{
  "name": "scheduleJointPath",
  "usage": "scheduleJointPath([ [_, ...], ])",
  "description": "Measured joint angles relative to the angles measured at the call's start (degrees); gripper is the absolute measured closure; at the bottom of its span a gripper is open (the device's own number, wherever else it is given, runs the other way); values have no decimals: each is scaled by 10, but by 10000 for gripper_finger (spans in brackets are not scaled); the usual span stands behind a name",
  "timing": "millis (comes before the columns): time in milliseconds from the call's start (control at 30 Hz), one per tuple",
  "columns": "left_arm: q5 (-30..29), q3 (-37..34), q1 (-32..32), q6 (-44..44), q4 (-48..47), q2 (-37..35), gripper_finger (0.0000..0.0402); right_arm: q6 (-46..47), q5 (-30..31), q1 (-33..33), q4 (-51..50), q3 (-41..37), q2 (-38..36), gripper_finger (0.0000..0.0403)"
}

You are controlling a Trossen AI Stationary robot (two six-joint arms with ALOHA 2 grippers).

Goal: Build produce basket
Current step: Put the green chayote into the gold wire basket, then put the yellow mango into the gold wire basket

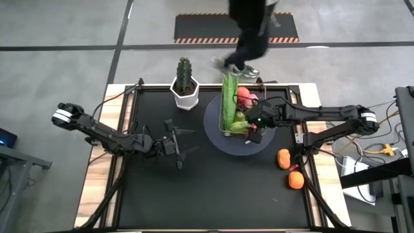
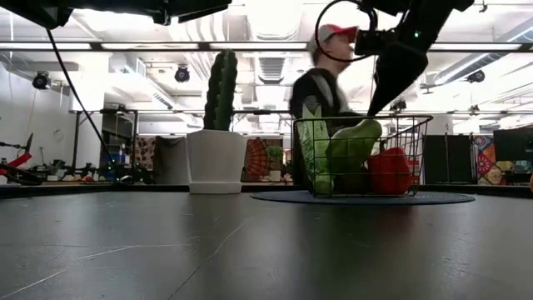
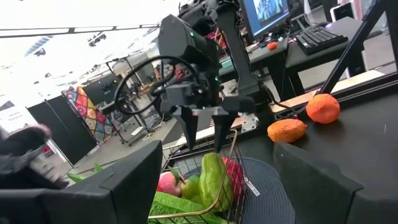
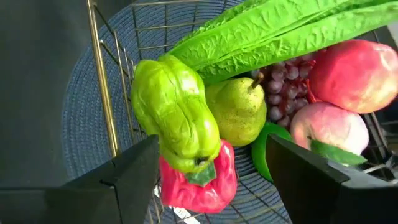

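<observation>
Wire basket (image 1: 237,110) sits on the grey plate (image 1: 217,133) right of centre in the high view, right gripper (image 1: 254,126) released above it; two oranges (image 1: 289,169) wait lower right. Low view: produce (image 2: 354,154) heaped near the rim; we fear another piece could roll out. Left gripper (image 3: 214,186) idles open.

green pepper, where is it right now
The green pepper lies in the basket on the round plate, on the table's right half in the high view, on top of a red pepper beside the pear, below the open right end effector.
</observation>
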Motion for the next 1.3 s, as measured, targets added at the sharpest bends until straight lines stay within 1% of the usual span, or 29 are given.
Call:
scheduleJointPath([
  [133, 0, 0, 0, 0, 0, 0, 111, 26, -1, 0, -36, 37, 0, 112],
  [300, 0, 0, 0, -1, 0, 0, 111, 95, -1, 0, -93, 99, 0, 104],
  [500, 0, 0, 0, -1, -10, 0, 111, 222, -3, 16, -164, 182, 0, 110],
  [600, 0, 0, 0, -1, -10, 0, 111, 300, -30, 34, -187, 211, 0, 115],
  [700, 0, 0, 0, -1, -10, 0, 111, 376, -63, 62, -197, 223, 0, 120],
  [833, 0, 0, 0, -1, -10, 0, 111, 474, -92, 111, -208, 217, 0, 123],
  [1067, 0, 0, 0, -2, -12, 0, 111, 686, -93, 218, -302, 190, 7, 121],
  [1200, 0, 0, 0, -2, -15, 0, 111, 808, -90, 269, -373, 153, 20, 109],
  [1300, 0, 0, 0, -2, -16, 0, 111, 867, -105, 293, -384, 110, 33, 92],
])
